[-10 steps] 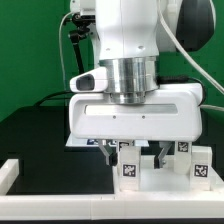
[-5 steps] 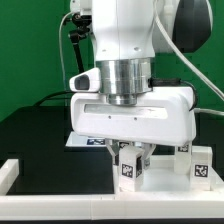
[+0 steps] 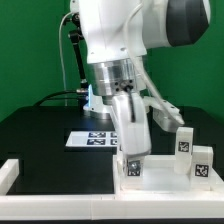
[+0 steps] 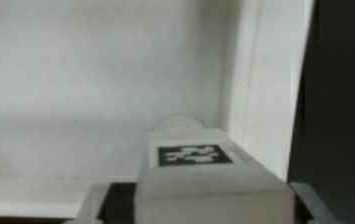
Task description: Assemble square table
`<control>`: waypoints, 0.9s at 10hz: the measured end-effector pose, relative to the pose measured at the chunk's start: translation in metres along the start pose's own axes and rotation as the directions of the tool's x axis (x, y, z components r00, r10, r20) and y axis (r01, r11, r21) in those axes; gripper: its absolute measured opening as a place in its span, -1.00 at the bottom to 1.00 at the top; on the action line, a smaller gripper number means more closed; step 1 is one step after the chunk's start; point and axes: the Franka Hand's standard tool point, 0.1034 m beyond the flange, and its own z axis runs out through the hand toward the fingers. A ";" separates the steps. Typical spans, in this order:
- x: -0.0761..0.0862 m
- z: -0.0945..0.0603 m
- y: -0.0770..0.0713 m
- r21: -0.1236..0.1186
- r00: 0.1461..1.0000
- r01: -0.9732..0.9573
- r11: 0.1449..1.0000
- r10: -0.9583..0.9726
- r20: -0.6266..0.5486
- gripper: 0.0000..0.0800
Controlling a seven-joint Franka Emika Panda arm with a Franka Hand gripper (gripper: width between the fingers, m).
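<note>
Exterior view
Arm: your Panda reaches down over the black table (image 3: 40, 130), its wrist turned so the hand sits edge-on to this camera.
Fingers: the fingers (image 3: 129, 152) come down onto a short white tagged leg (image 3: 131, 167) — from here you cannot tell whether they pinch it.
Leg at the fingers: it stands upright on the square tabletop slab (image 3: 160, 183), directly under the fingertips, tag facing the camera.
Other legs: three more upright — a rear leg (image 3: 185, 143) and a front leg (image 3: 203, 163) both off to the exterior view's right of the fingers, apart from them, and one behind the hand.
Slab: white, flat on the table, beneath the fingers and all four legs.
Marker board: the marker board (image 3: 88, 139) lies flat on the table behind the fingers, toward the exterior view's left.
Rail: a white L-shaped rail (image 3: 20, 180) runs along the near table edge, in front of the fingers.

Wrist view
Leg: you see the same leg (image 4: 206, 180) up close, its tag visible, sitting between the two dark finger pads (image 4: 115, 201).
Grip: the pads sit close against the leg's sides, which reads as pinching, though the blur leaves contact unclear.
Slab: its white surface (image 4: 85, 80) fills the area beyond the leg, with its edge and the dark table past it.
</note>
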 end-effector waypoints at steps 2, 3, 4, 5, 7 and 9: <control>0.001 0.000 0.000 0.009 0.998 -0.063 0.998 0.063 -0.010 -0.27; -0.001 0.000 0.001 0.005 1.000 0.002 1.000 -0.002 -0.016 -0.27; -0.006 -0.002 0.002 0.003 0.988 0.151 0.988 -0.151 -0.029 -0.03; -0.003 -0.004 0.003 0.007 0.946 0.323 0.947 -0.322 -0.041 0.38; -0.001 -0.002 0.005 -0.011 0.858 0.511 0.859 -0.511 -0.051 0.58; -0.001 -0.002 0.005 -0.018 0.780 0.624 0.781 -0.624 -0.049 0.62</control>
